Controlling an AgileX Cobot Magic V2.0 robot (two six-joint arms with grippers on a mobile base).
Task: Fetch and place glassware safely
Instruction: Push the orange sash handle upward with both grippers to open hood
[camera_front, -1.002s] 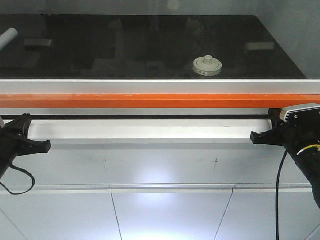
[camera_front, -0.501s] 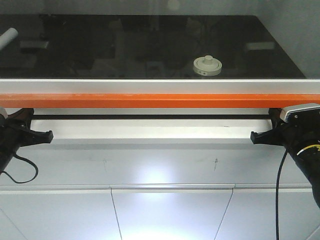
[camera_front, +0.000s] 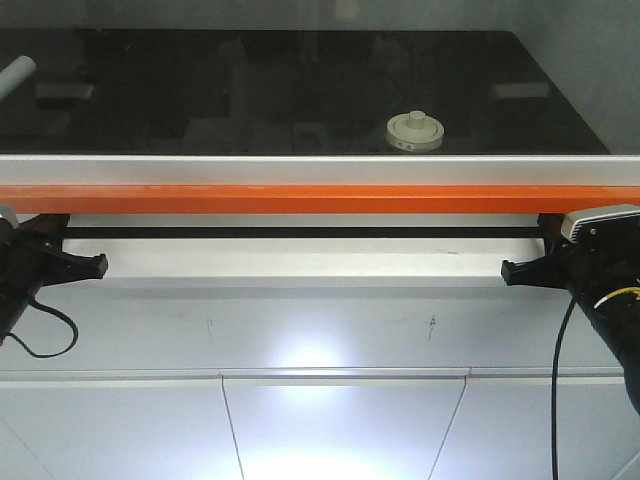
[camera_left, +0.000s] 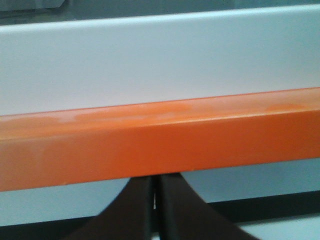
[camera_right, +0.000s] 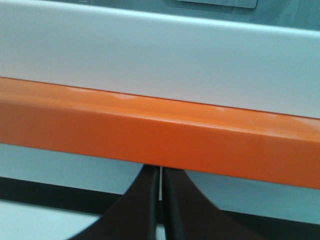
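Observation:
The glassware (camera_front: 414, 131), a squat clear jar with a cream-white knobbed lid, stands on the black worktop (camera_front: 200, 90) behind the glass pane, right of centre. An orange bar (camera_front: 320, 199) runs across the pane's lower edge. My left gripper (camera_front: 97, 265) is shut just under the bar's left part. My right gripper (camera_front: 509, 272) is shut under its right part. In the left wrist view the left gripper (camera_left: 156, 181) has its tips tucked beneath the orange bar (camera_left: 160, 142). The right gripper (camera_right: 161, 174) sits the same way below the orange bar (camera_right: 160, 135). Neither holds anything.
A silver frame strip (camera_front: 320, 170) lies above the orange bar. A white ledge (camera_front: 300, 265) and pale cabinet panels (camera_front: 340, 420) are below. A white cylinder (camera_front: 14, 74) lies at the worktop's far left. A dark slit (camera_front: 300, 232) shows between bar and ledge.
My left gripper has risen and shifted slightly right, up to the orange bar. The bar sits a little higher and the dark slit beneath it is wider. The right gripper has barely moved.

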